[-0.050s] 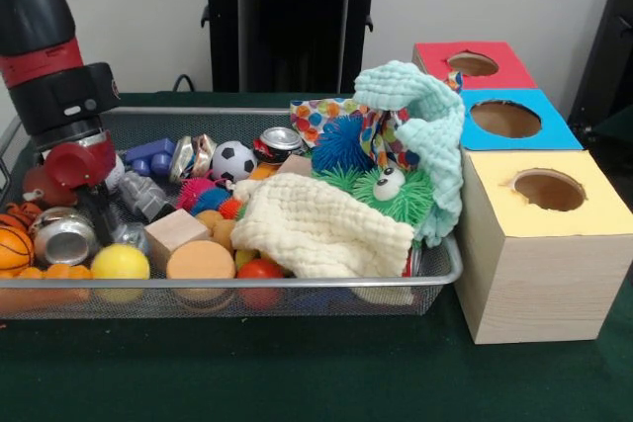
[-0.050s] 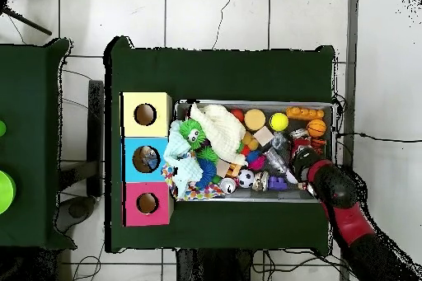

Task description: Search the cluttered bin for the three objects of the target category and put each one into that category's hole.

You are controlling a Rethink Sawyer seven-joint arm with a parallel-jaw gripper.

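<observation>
Three boxes w/ round holes stand in a row at right of the front view: red box (image 1: 473, 63) upper right, blue box (image 1: 509, 118) below it, yellow-topped wooden box (image 1: 539, 239) lower right. In the overhead view I see them stacked down the left side, just beside the bin.

Wire mesh bin (image 1: 227, 294) fills centre-left of the front view. Contents I can log:
- cream cloth (image 1: 321, 229), centre, draped over other items
- mint cloth (image 1: 420, 126), hanging over the bin's right end, touching the yellow-topped box
- green fuzzy toy w/ eyes (image 1: 391, 190), right of centre, between the two cloths
- blue spiky ball (image 1: 343, 142), above the green toy
- patterned cloth (image 1: 321, 116), behind the spiky ball
- soccer ball (image 1: 233, 159), upper centre
- crushed can (image 1: 280, 143), right of the soccer ball
- wooden cube (image 1: 175, 232), lower left-centre
- tan disc (image 1: 201, 261), front edge
- yellow ball (image 1: 120, 262), lower left
- basketball (image 1: 13, 247), far left edge
- silver can (image 1: 62, 236), left, just beside the basketball

Arm enters from upper left of the front view; gripper (image 1: 99, 212) is low inside the bin's left end, near the silver can. Fingers mostly hidden by clutter, so I cannot tell how far apart they are or whether they grasp anything. Target category not identifiable from what I see.
</observation>
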